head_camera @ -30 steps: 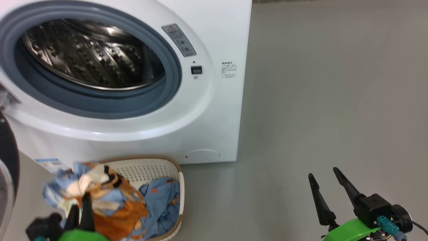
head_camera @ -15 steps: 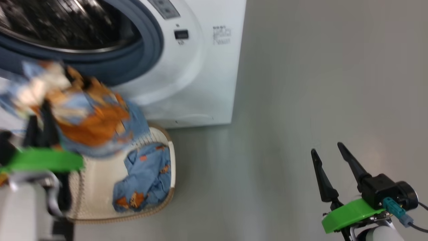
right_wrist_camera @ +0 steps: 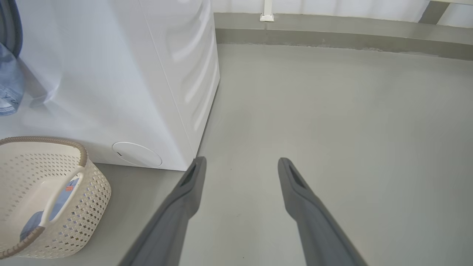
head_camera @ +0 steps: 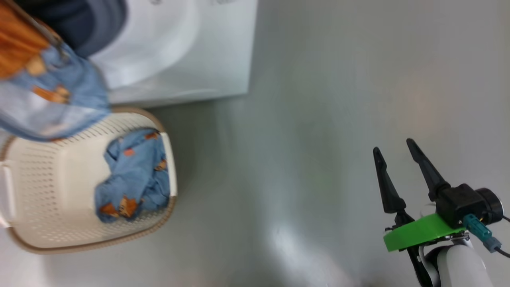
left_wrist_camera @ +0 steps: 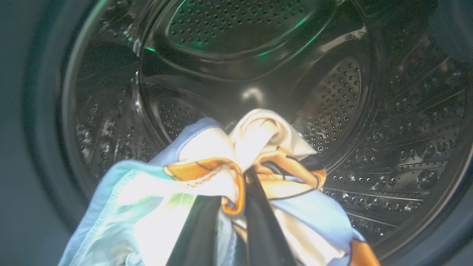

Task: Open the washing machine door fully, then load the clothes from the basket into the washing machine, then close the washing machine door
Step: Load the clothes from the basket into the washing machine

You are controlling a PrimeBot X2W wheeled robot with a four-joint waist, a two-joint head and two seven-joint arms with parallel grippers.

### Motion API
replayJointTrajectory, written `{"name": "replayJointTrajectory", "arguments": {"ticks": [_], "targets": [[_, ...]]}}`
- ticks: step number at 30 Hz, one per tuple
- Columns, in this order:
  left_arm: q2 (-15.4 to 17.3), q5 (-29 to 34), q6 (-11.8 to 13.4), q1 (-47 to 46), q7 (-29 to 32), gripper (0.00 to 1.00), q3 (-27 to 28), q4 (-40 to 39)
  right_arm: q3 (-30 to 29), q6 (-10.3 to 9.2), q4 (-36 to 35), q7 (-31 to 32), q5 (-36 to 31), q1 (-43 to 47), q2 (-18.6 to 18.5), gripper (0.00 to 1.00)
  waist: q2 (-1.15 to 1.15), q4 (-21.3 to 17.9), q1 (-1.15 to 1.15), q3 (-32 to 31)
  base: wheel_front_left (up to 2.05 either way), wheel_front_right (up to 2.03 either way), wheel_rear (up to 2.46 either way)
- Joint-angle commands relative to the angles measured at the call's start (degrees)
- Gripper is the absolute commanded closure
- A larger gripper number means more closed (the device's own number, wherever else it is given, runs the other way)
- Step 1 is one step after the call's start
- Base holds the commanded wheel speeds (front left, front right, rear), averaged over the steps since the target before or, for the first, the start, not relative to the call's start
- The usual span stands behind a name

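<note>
Clothes, a soft bundle of light-blue, cream-white and orange-printed fabric (left_wrist_camera: pixel 236 162), are clamped between the two long dark fingers of the left gripper (left_wrist_camera: pixel 236 188). Cloth is draped over both fingers. The right gripper (head_camera: pixel 392 145) hangs over the grey floor (head_camera: pixel 318 99) with its fingers spread and nothing between them.

One further light-blue piece (head_camera: pixel 133 175) lies in the small cream-white perforated basket (head_camera: pixel 51 179), which stands just in front of the big white boxy washing machine (head_camera: pixel 191 48). A trailing hem (head_camera: pixel 67 91) of the held bundle hangs outside the opening, above the basket. The top of the bundle is at the grey-blue rubber gasket (left_wrist_camera: pixel 44 155), facing the steel perforated drum (left_wrist_camera: pixel 343 103). How deep it sits cannot be told.

Probable faults:
- Cloth wrapped over the fingers may cling on release and be dragged back out as the arm withdraws.
- Release at this depth may let the hanging weight pull the bundle over the lip, back into the basket or onto the floor.
- A hem left lying across the gasket would be pinched at closing.

The head view is blurred, so the hem length is uncertain.
</note>
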Motion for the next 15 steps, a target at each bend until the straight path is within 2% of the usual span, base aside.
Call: {"name": "replayJointTrajectory", "arguments": {"ticks": [1,5,15], "targets": [[4.0,-0.4,-0.1,-1.7,0.1,1.0,0.3,-0.9,1.3,0.09,-1.3,-0.6,0.1,-0.1,0.0,0.0,0.0,-4.2,0.0,6.1,0.0,0.0,0.0],[8.8,-2.6,-0.1,-8.9,1.1,1.0,-5.0,2.8,1.3,0.09,-0.9,-1.3,0.8,-1.3,0.0,0.0,0.0,-5.6,0.0,9.4,0.0,0.0,0.0],[16.3,-9.7,-0.1,-23.6,4.0,1.0,-18.6,9.4,2.4,0.09,0.3,-2.3,2.6,-3.6,0.0,0.0,0.0,-8.2,0.0,13.9,0.0,0.0,0.0]]}}
